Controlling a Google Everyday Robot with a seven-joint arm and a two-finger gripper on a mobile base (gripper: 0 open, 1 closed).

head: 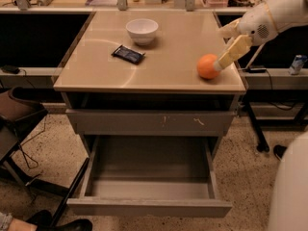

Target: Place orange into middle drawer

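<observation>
now gripper (220,64) at orange (207,66) r side; mid drawer (149,208) open

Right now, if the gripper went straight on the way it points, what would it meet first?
Probably the orange: the gripper slants down and left above the tabletop's right side, its tip beside the fruit; depth is unclear.

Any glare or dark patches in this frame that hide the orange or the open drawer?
Camera view: soft glare arcs on the tabletop, clear of the orange; the hand at its right is well lit; the open drawer is dim, but its floor shows.
</observation>
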